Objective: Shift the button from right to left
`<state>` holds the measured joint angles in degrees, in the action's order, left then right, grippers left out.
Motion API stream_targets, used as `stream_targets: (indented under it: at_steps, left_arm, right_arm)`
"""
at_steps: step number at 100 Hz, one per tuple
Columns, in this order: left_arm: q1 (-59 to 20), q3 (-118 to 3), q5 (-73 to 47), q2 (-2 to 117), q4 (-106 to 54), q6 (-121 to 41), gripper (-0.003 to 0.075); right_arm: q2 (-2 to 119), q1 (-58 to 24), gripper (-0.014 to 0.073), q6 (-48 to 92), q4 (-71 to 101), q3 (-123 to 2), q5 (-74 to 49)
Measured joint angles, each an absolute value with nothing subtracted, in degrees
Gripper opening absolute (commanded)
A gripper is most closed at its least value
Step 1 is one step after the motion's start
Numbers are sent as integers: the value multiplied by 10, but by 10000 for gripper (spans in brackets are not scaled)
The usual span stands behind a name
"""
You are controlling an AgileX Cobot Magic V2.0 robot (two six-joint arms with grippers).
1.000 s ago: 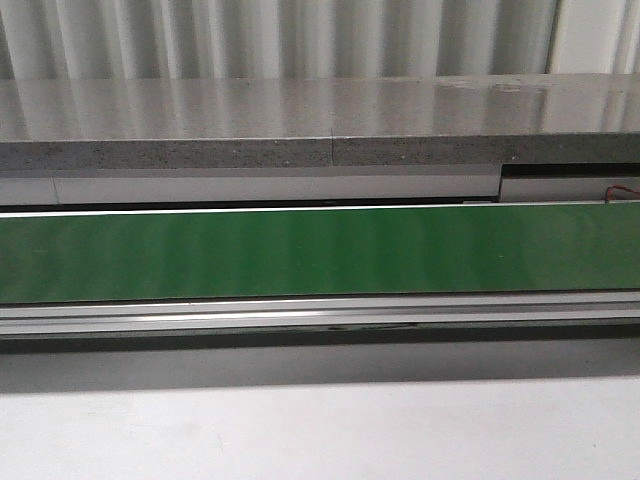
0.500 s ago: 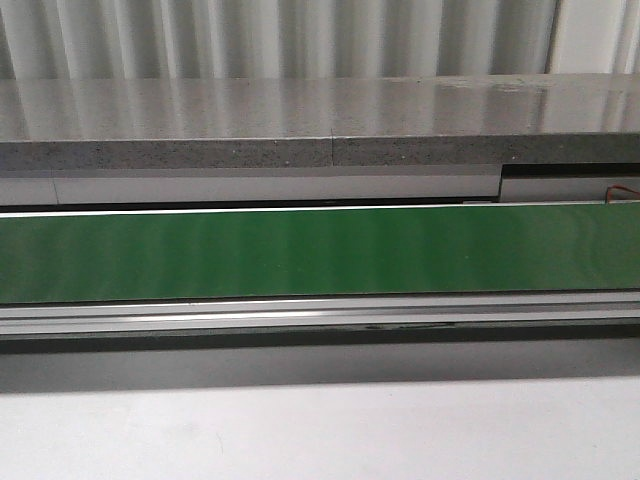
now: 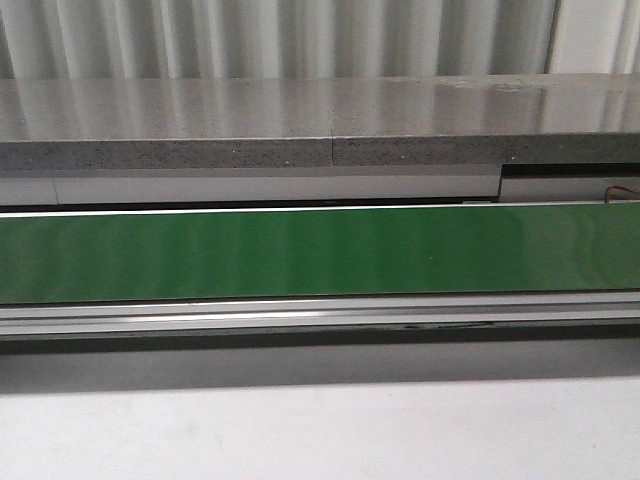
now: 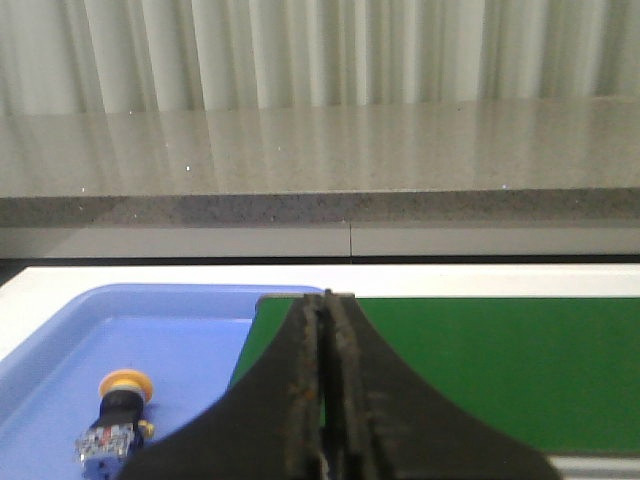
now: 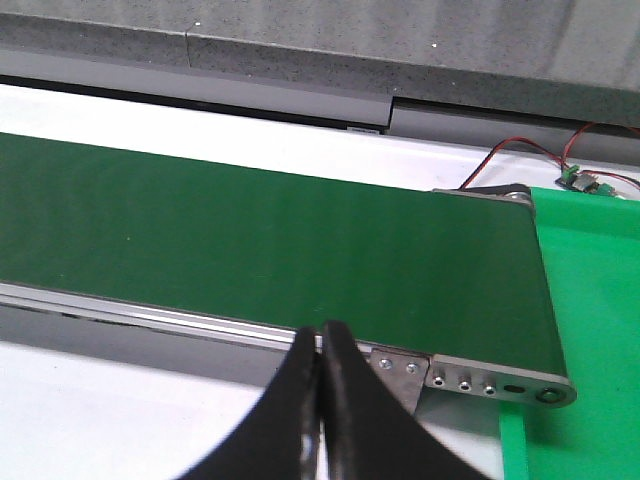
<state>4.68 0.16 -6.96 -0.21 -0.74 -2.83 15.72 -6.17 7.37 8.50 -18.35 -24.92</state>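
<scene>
The button point(image 4: 117, 415) is found lying on its side in the blue tray point(image 4: 190, 335), at the lower left of the left wrist view, yellow cap towards the top of the frame and blue block at the lower edge. The tray is set just beside the end of the green belt point(image 4: 500, 370). The left gripper point(image 4: 326, 400) is seen at bottom centre, fingers pressed together, nothing held. The right gripper point(image 5: 322, 420) is likewise closed and empty, bottom centre of the right wrist view, before the belt's metal end bracket point(image 5: 480, 378). A red wire point(image 5: 530, 150) is noted at upper right. In the front view, only the belt and grey counter point(image 3: 300, 115) are recorded.
</scene>
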Motion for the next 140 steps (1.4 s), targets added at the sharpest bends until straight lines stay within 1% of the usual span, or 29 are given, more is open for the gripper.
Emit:
stream_targets:
  at_steps: [112, 126, 140]
  left_arm:
    - [47, 2, -85, -2, -4, -26, -20]
    - [47, 2, -85, -2, -4, -25, -21]
    - [47, 2, -85, -2, -4, -25, -20]
  right_arm:
    - [157, -62, -66, 74, 85, -184, -248]
    - [156, -60, -66, 74, 85, -182, -222]
    - [145, -33, -66, 74, 84, -149, -138]
